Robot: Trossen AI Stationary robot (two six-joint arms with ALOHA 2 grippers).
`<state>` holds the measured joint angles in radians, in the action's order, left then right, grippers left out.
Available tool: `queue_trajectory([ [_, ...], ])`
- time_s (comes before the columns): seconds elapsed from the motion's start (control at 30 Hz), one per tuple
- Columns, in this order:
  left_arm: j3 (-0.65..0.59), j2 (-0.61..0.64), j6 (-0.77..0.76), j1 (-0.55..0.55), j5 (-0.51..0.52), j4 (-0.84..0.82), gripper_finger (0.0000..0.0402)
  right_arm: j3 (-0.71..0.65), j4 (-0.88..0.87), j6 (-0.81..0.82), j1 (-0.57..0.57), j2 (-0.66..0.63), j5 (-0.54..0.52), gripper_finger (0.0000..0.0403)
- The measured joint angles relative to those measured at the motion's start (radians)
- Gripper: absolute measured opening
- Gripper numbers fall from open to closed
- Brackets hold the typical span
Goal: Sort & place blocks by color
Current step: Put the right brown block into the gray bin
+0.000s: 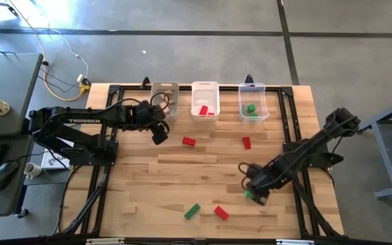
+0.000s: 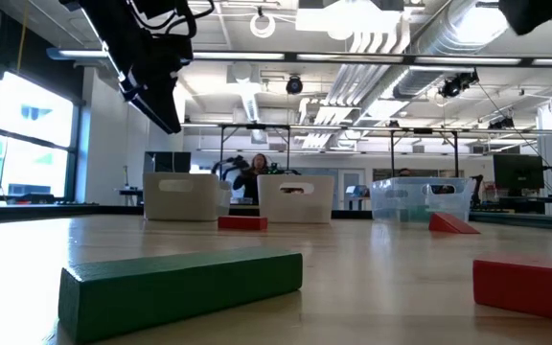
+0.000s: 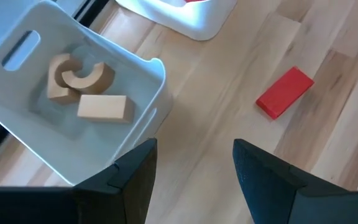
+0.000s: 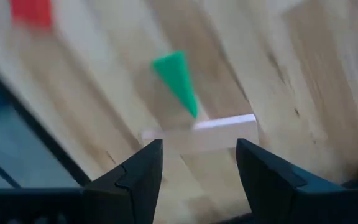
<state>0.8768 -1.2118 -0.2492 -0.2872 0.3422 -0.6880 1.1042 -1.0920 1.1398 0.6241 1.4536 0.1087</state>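
My left gripper (image 1: 158,133) (image 3: 194,165) hangs open over the table beside the left bin (image 1: 164,99), holding nothing. That bin (image 3: 148,118) holds light wood blocks (image 3: 101,107). A red brick (image 3: 284,92) (image 1: 189,141) lies on the table just past it. My right gripper (image 1: 257,187) (image 4: 197,158) is open low near the table's right near corner. A light wood slab (image 4: 207,134) lies just in front of its fingertips, and a green wedge (image 4: 176,78) (image 1: 250,195) lies on the table beyond. My right gripper stands open with its fingertips well above the light wood slab (image 4: 229,127), which lies flat on the table. The fingers do not touch it.
The middle bin (image 1: 205,100) holds red blocks and the right bin (image 1: 253,102) holds green ones. Loose on the table are a red block (image 1: 246,142), another red block (image 1: 221,213) and a green brick (image 1: 192,211) (image 2: 180,287). A person (image 2: 257,172) shows in the room behind.
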Motion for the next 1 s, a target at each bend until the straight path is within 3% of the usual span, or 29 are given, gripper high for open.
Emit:
queue_trajectory([
  [0.23,0.000,0.000,-0.077,0.000,-0.092,0.003,0.0200,0.000,0.000,-0.568,0.073,0.000,0.015,0.0188],
  [0.43,0.000,0.000,-0.212,0.022,-0.221,0.003,0.0200,0.000,0.005,-0.902,0.114,0.000,-0.001,0.0188],
  [0.57,0.000,0.000,-0.296,0.074,-0.265,0.003,0.0200,-0.010,0.057,-1.034,0.129,0.000,-0.001,0.0188],
  [1.0,0.000,0.000,-0.436,0.249,-0.234,0.002,0.0200,-0.073,0.197,-1.235,0.190,0.031,-0.052,0.0188],
])
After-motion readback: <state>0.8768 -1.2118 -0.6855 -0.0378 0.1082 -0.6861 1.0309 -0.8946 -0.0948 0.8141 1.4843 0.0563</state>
